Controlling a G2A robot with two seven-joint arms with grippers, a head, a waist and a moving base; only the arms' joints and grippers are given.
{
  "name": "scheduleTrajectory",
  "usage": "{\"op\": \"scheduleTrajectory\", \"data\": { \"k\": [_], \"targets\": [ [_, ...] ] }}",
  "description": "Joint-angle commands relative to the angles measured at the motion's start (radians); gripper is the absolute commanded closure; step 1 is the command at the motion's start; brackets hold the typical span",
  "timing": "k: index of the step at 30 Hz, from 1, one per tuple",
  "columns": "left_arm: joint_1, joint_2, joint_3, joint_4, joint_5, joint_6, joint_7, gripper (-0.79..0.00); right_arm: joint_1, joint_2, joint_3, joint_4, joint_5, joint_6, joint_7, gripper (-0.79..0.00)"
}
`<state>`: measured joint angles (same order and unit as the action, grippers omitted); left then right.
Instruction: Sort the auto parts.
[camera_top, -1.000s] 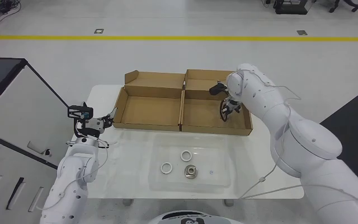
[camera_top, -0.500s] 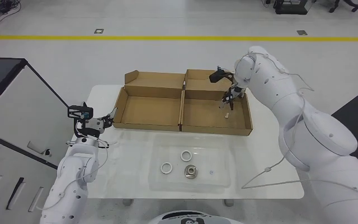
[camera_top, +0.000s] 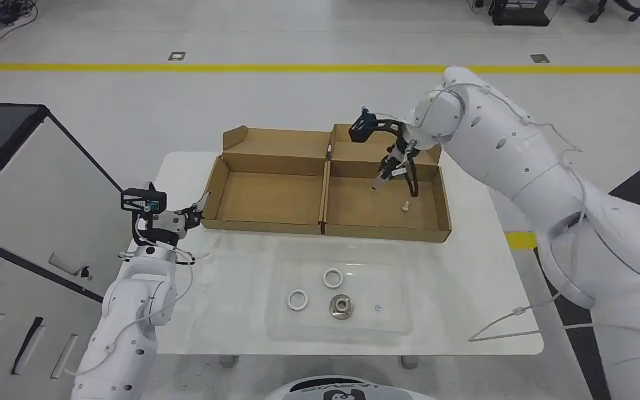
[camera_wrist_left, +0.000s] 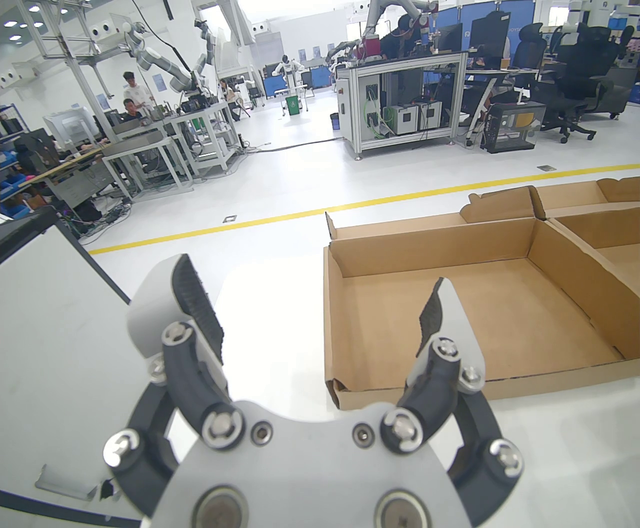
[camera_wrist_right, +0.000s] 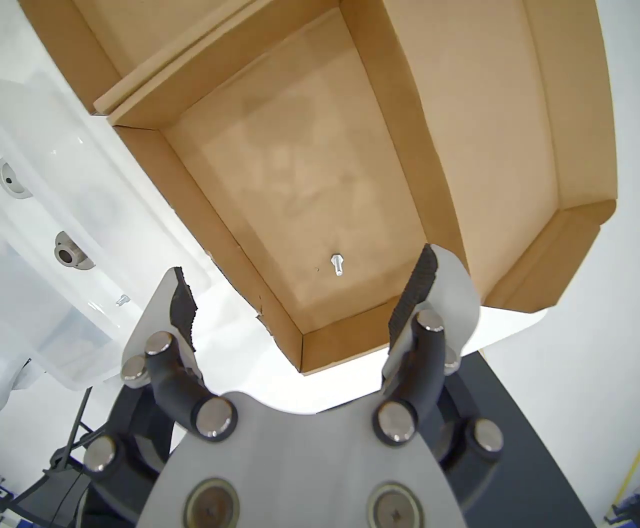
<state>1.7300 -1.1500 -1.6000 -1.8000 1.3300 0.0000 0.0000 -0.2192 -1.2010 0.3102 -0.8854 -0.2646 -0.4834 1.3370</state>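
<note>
Two shallow cardboard boxes stand side by side: the left box (camera_top: 270, 195) is bare inside, and the right box (camera_top: 350, 205) holds one small silver bolt (camera_top: 404, 208) (camera_wrist_right: 336, 264). My right gripper (camera_top: 392, 172) (camera_wrist_right: 305, 292) hovers open and empty above the right box. A clear plastic tray (camera_top: 385, 320) nearer the front holds two white rings (camera_top: 332, 278) (camera_top: 297, 299), a metal flanged bushing (camera_top: 342, 306) (camera_wrist_right: 67, 255) and a small bolt (camera_top: 378, 308) (camera_wrist_right: 122, 299). My left gripper (camera_top: 196, 210) (camera_wrist_left: 320, 305) is open and empty beside the left box's outer wall.
The white table (camera_top: 230, 300) has bare room to the left of the tray and along its right side. A dark-framed panel (camera_top: 40, 190) stands off the table's left edge.
My right gripper let go of the bolt, which now lies in the right box, then rose and swung toward the box's back. The left arm has not moved.
</note>
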Motion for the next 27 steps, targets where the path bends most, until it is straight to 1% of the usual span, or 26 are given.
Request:
{"op": "scheduleTrajectory", "data": {
  "k": [1,10,16,21,24,27],
  "targets": [
    [0.000,0.000,0.000,0.000,0.000,0.000,0.000,-0.785,0.000,-0.001,0.001,0.007,-0.001,0.000,0.000,-0.785],
    [0.000,0.000,0.000,0.000,0.000,0.000,0.000,-0.785,-0.006,-0.001,0.000,-0.002,-0.007,-0.001,-0.013,-0.785],
    [0.000,0.000,0.000,0.000,0.000,0.000,0.000,-0.785,-0.009,0.007,-0.017,-0.127,-0.035,0.002,0.001,-0.785],
    [0.000,0.000,0.000,0.000,0.000,0.000,0.000,-0.785,0.027,0.024,-0.076,-0.239,0.009,0.021,0.021,-0.785],
    [0.000,0.000,0.000,0.000,0.000,0.000,0.000,-0.785,0.063,0.038,-0.136,-0.314,0.055,0.038,0.038,-0.785],
    [0.000,0.000,0.000,0.000,0.000,0.000,0.000,-0.785,0.067,0.052,-0.140,-0.384,0.068,0.069,0.069,-0.785]
  ]
}}
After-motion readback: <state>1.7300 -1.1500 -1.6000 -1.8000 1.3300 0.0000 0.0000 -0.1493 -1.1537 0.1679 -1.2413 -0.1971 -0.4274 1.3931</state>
